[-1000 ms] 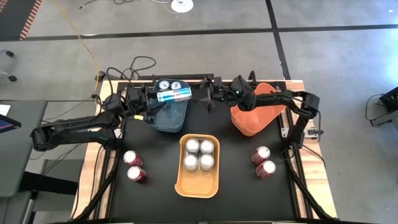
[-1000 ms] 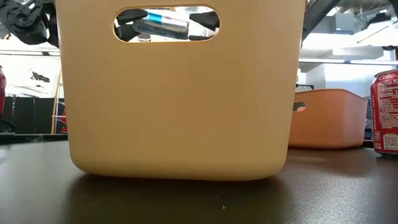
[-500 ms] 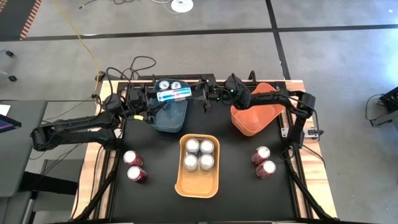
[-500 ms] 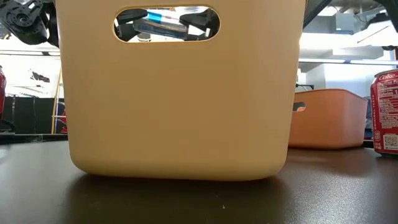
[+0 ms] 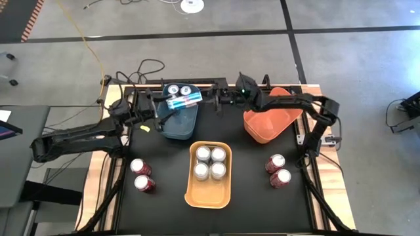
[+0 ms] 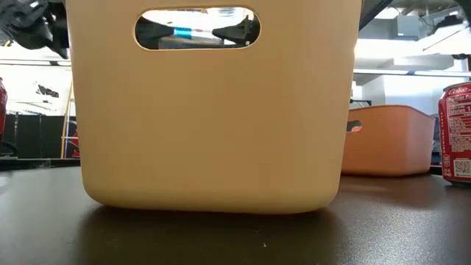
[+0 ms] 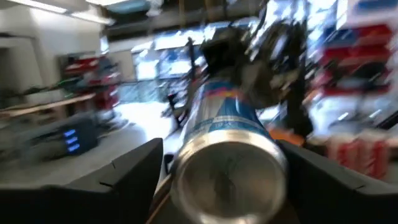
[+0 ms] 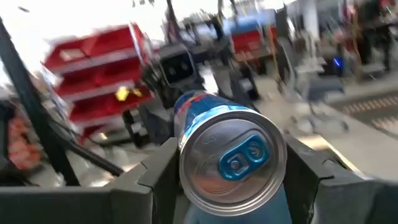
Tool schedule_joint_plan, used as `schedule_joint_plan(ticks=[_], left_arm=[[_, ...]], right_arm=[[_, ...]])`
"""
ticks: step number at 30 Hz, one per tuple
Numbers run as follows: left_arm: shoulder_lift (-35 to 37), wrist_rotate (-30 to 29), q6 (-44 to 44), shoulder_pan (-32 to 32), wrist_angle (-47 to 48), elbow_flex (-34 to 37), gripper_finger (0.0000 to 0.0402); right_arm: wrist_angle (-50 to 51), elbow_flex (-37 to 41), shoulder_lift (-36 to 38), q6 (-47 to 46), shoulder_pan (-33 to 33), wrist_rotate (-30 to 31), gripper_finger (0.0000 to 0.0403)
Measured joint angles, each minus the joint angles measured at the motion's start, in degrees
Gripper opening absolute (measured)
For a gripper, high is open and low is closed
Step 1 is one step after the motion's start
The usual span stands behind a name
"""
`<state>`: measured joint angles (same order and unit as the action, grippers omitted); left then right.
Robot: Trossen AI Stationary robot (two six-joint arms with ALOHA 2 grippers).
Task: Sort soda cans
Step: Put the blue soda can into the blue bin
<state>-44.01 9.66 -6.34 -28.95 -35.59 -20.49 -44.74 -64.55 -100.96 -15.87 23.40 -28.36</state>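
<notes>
On the table's left side two red cans (image 5: 140, 175) stand untouched. Farther back, the left gripper (image 5: 159, 110) is placed at one end of a dark blue can (image 5: 183, 100), which lies level above the teal bin (image 5: 178, 124) where two blue cans (image 5: 178, 89) already stand. In the left wrist view the can's end sits between fingers that appear slightly clear of it — whether contact remains cannot be told. The yellow-orange bin (image 5: 210, 194) in the middle holds four silver cans (image 5: 210, 162). At the can's other end the right gripper (image 5: 218, 99) is set, its fingers flanking the can top closely, though a firm clamp cannot be confirmed. A handover is judged to be in hand — one grip should be secured before the other is released, and the can kept over the teal bin. Two red cans (image 5: 278, 170) wait on the right, near the orange bin (image 5: 269, 128).
</notes>
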Motion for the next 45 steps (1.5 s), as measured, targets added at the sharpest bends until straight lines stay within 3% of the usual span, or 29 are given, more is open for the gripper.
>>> schedule_joint_plan(ticks=[3, 6, 9, 21, 27, 37, 45], left_arm=[[4.8, -6.9, -5.1, 0.0, 12.8, -2.0, 0.0308], [8.2, -17.0, -8.1, -0.1, 26.2, -4.3, 0.031], [10.5, -23.4, -8.0, 0.0, 30.7, -5.5, 0.0311], [12.2, -25.5, -6.6, 0.0, 31.1, -5.6, 0.0313], [12.2, -27.7, -6.7, 0.0, 31.1, -5.6, 0.0313], [12.2, -28.2, -6.9, 0.0, 31.0, -5.6, 0.0313], [12.2, -28.2, -6.9, -0.1, 31.0, -5.6, 0.0313]], right_arm=[[15.4, -3.5, 3.4, 6.5, 0.1, 2.2, 0.0224], [32.6, -8.9, 5.4, 14.5, -0.5, 8.8, 0.0224], [45.4, -16.3, 4.8, 19.7, -1.0, 12.5, 0.0221], [80.6, -44.9, -13.7, 28.2, -0.9, 17.7, 0.0222], [88.7, -54.6, -22.6, 31.4, -2.1, 21.8, 0.0222], [98.4, -69.6, -34.1, 39.5, -6.2, 34.5, 0.0223], [97.2, -70.1, -36.2, 44.5, -8.2, 40.4, 0.0223]])
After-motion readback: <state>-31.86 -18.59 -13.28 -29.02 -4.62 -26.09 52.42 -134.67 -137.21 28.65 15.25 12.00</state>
